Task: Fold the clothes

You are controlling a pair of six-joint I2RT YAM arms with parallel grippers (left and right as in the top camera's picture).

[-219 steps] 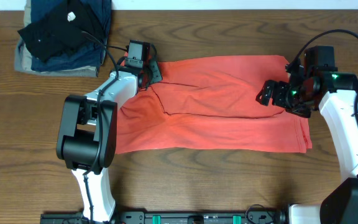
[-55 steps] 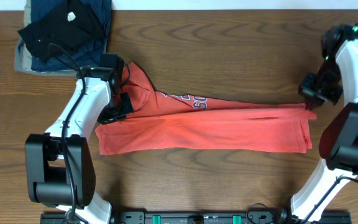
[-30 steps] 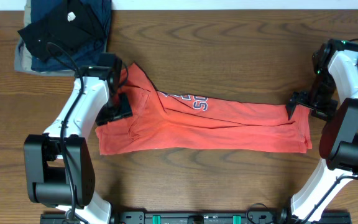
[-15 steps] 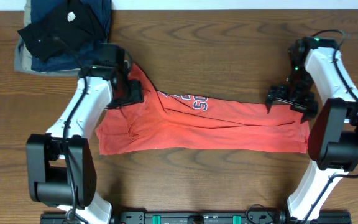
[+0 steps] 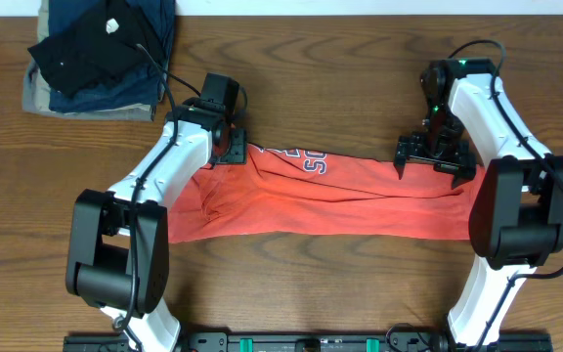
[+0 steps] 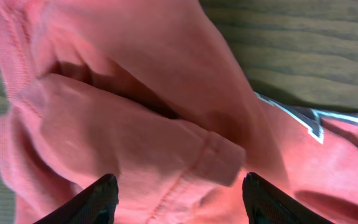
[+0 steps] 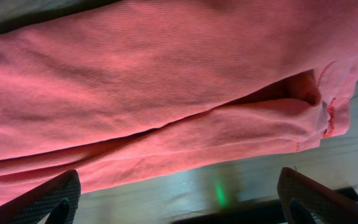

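Note:
The clothes, an orange-red T-shirt (image 5: 360,200), lie folded into a long band across the table, with dark lettering (image 5: 301,161) showing at the upper left. My left gripper (image 5: 227,149) hovers over the shirt's upper left corner, beside the lettering. In the left wrist view it (image 6: 182,200) is open, with bunched cloth and a sleeve hem (image 6: 216,155) below the fingers. My right gripper (image 5: 436,161) is at the shirt's upper right edge. In the right wrist view it (image 7: 179,199) stands wide open over the shirt's edge (image 7: 166,143) and bare wood, holding nothing.
A pile of folded black, navy and khaki garments (image 5: 96,54) sits at the table's back left corner. Bare wooden tabletop (image 5: 330,59) lies behind and in front of the shirt. Both arms reach in from the front edge.
The left gripper has let go of the raised left corner, which has dropped flat, and has moved right toward the lettering. The right gripper has slid left along the shirt's top edge.

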